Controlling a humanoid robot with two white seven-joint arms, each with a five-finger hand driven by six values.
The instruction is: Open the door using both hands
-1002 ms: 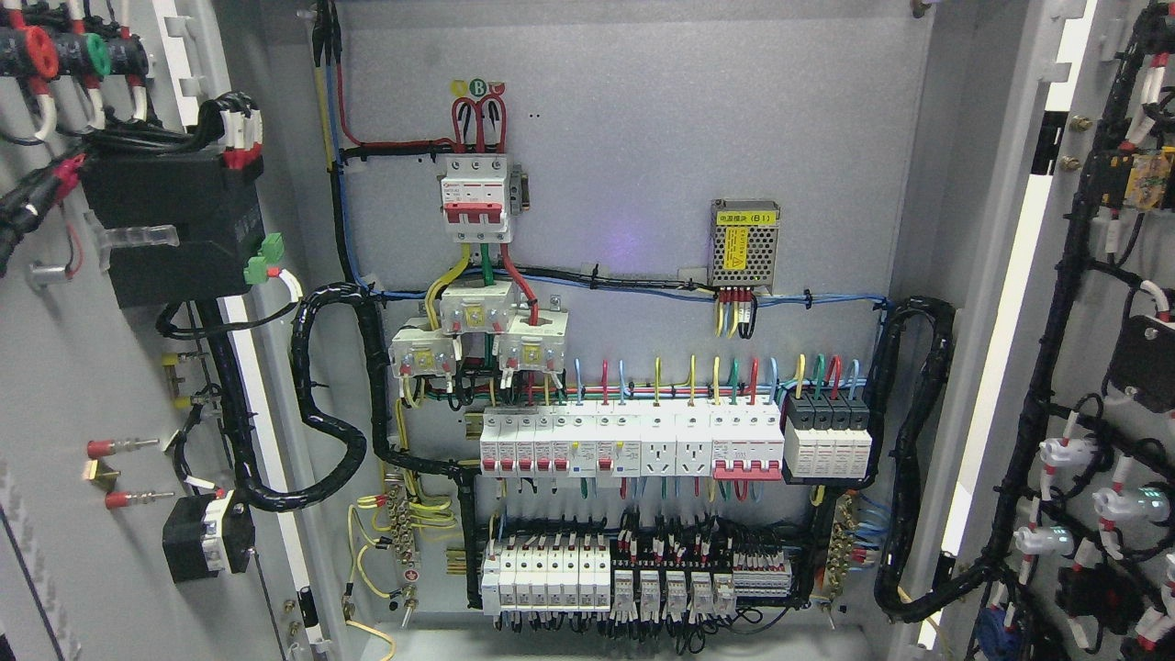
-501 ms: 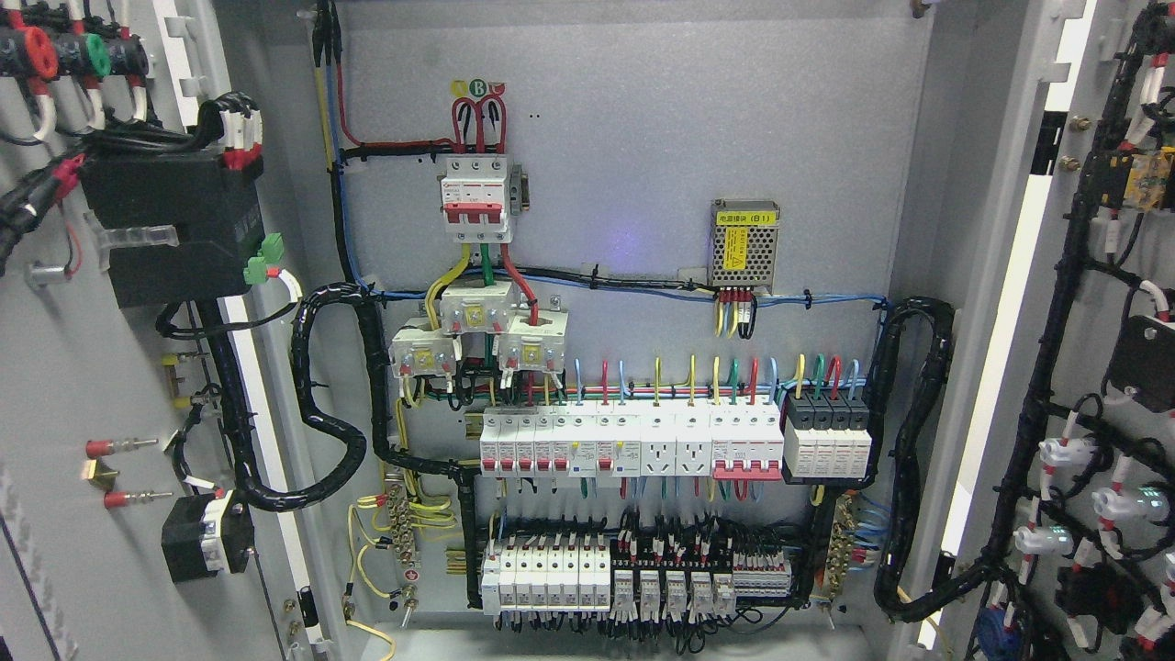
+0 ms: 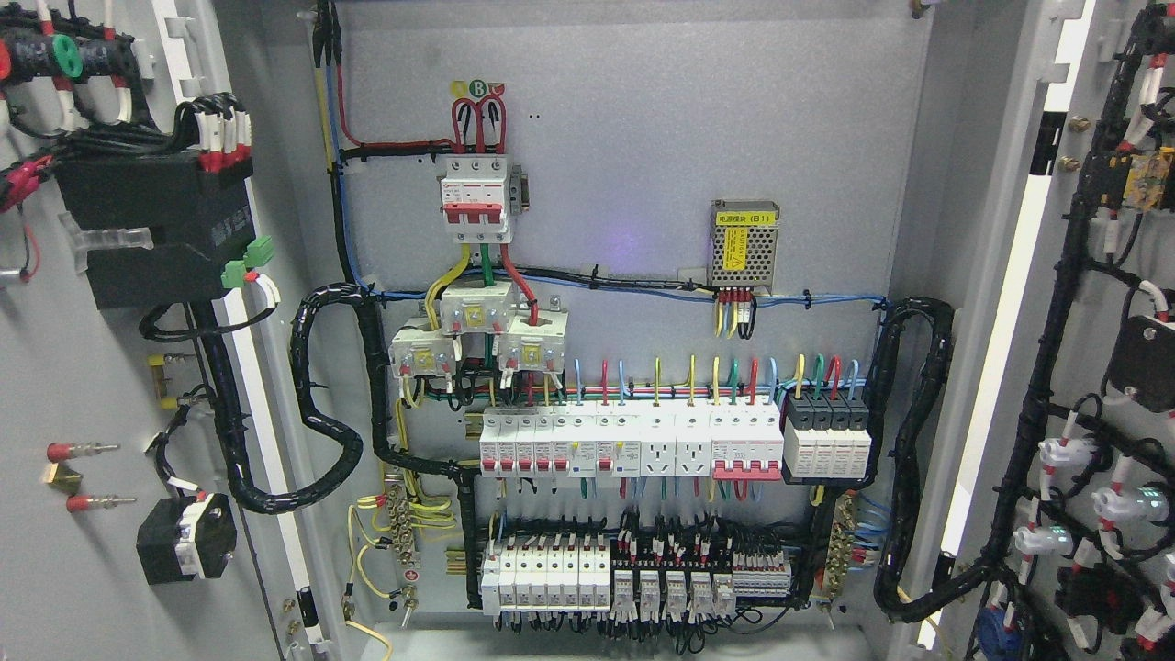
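Observation:
Both doors of the grey electrical cabinet stand swung wide. The left door (image 3: pixel 73 386) shows its inner face with a black box, wiring and red terminals. The right door (image 3: pixel 1102 275) shows its inner face with black cable looms and white lamp backs. Between them the cabinet's back panel (image 3: pixel 643 138) is fully exposed, with a red-and-white main breaker (image 3: pixel 475 197), a small power supply (image 3: pixel 744 243) and rows of white breakers (image 3: pixel 633 445). Neither of my hands nor any arm appears in the head view.
Thick black cable looms (image 3: pixel 335 404) curve from the left door into the cabinet, and another loom (image 3: pixel 909 459) runs from the right door. A lower row of relays and terminals (image 3: pixel 633 574) fills the cabinet bottom.
The left door has swung further out to the left; its black box, terminals and wiring have shifted left in the picture. The right door and the cabinet interior have not moved.

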